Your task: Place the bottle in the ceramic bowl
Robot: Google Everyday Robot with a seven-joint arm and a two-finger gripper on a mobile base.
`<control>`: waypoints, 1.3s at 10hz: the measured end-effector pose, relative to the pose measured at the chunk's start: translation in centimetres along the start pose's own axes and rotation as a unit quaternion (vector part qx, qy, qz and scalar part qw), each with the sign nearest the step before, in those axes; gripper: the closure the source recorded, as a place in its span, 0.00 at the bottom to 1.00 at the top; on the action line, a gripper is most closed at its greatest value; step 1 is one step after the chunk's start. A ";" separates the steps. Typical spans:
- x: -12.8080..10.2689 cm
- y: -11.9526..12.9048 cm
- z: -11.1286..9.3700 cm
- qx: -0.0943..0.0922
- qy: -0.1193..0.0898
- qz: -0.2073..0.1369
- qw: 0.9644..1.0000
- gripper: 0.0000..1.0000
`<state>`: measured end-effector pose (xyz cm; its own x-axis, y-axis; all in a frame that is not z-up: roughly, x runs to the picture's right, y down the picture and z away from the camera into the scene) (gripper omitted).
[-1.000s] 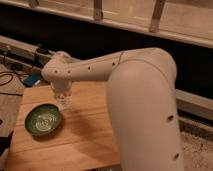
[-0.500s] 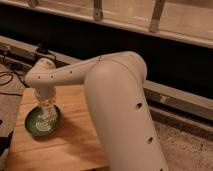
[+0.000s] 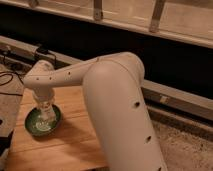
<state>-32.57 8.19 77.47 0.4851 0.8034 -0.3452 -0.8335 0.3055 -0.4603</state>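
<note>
Camera view: my arm [image 3: 112,95] reaches across the wooden table [image 3: 75,145] so that my hand [image 3: 45,114] hangs down above the ceramic bowl [image 3: 34,127], which sits near the table's left edge. I keep the wrist vertical so the bottle [image 3: 46,119] would come to rest inside the rim. A whitish shape at my hand looks like the bottle, low over the bowl's middle. Whether I am clamped on it I cannot tell.

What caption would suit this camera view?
Robot arm's gripper held above the ceramic bowl on a wooden table.
</note>
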 end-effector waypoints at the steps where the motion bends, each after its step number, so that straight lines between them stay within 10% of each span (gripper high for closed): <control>1: -0.1 -0.1 -0.1 0.001 -0.001 0.000 1.000 0.57; 5: 0.0 -0.3 -0.1 0.001 -0.001 0.002 1.000 0.21; 13: 0.0 -0.2 -0.1 0.001 -0.001 0.001 1.000 0.20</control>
<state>-32.43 8.08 77.50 0.4832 0.8047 -0.3448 -0.8347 0.3046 -0.4588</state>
